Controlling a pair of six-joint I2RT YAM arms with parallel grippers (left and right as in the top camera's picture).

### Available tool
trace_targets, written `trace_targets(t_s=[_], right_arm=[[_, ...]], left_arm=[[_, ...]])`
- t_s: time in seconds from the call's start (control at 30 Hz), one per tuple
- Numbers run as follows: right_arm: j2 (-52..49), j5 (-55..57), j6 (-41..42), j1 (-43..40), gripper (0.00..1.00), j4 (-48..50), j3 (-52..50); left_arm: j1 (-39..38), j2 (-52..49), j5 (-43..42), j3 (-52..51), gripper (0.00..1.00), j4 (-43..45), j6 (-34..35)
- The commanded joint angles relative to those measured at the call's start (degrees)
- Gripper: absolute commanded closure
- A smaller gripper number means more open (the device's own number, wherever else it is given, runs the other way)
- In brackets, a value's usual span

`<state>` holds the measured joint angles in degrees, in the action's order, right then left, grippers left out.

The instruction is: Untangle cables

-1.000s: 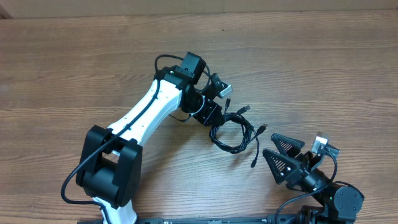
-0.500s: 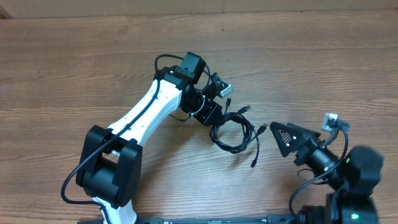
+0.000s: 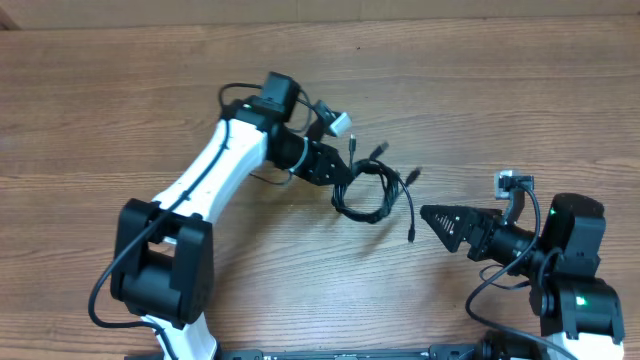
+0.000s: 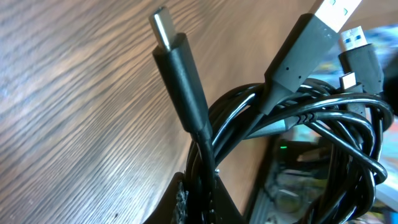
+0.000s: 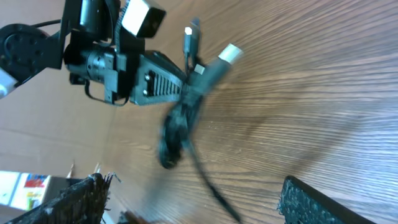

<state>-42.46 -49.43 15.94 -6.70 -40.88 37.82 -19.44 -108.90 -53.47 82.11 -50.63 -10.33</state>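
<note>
The cables (image 3: 370, 193) are a small black bundle of wound cords with plug ends, near the middle of the wooden table. My left gripper (image 3: 340, 176) is shut on the bundle's left side and holds it. In the left wrist view the cords (image 4: 273, 124) loop out from between the fingers (image 4: 202, 199), with silver-tipped plugs sticking up. One loose cord end (image 3: 412, 225) hangs to the right. My right gripper (image 3: 445, 222) is open and empty, to the right of the bundle, pointing at it. The right wrist view shows the bundle (image 5: 180, 124), blurred, ahead of the open jaws (image 5: 193, 199).
The wooden table (image 3: 120, 100) stretches around both arms. The left arm's white link (image 3: 205, 175) crosses the left middle. The right arm's base (image 3: 575, 290) sits at the front right edge.
My left gripper has lifted and shifted left and back with the bundle. My right gripper has turned and moved slightly back, now pointing at the bundle.
</note>
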Motion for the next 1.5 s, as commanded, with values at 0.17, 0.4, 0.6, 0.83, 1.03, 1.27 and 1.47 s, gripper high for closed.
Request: trace_targets(t_s=[0.17, 0.4, 0.6, 0.83, 1.03, 1.27, 1.47], right_arm=[[-7.2, -9.0, -1.4, 0.3, 0.15, 4.7, 0.8], [-14.6, -20.6, -1.4, 0.3, 0.24, 10.1, 0.8], [-16.9, -24.2, -1.5, 1.9, 0.25, 10.1, 0.8], [-16.9, -21.9, -1.4, 8.5, 0.36, 12.4, 0.8], [-16.9, -16.8, -1.4, 11.6, 0.76, 13.5, 0.8], [-16.8, -14.2, 0.7, 11.5, 0.96, 16.3, 1.6], [-16.8, -9.9, 2.1, 11.5, 0.96, 19.8, 6.4]], left_arm=[[1.3, -0.1, -12.5, 0.1, 0.96, -0.1, -7.1], [1.1, -0.1, -12.4, 0.1, 0.96, 0.1, -7.0], [1.2, -0.1, -10.6, 0.1, 0.95, 2.3, -3.8], [1.2, -0.1, -10.4, 0.1, 0.96, 6.1, 2.2], [1.1, -0.1, -4.2, 0.1, 0.96, 5.2, 2.3], [1.1, -0.1, 17.4, 0.1, 0.96, 4.2, 10.2], [0.7, -0.1, 20.4, 0.1, 0.96, 4.2, 11.6]])
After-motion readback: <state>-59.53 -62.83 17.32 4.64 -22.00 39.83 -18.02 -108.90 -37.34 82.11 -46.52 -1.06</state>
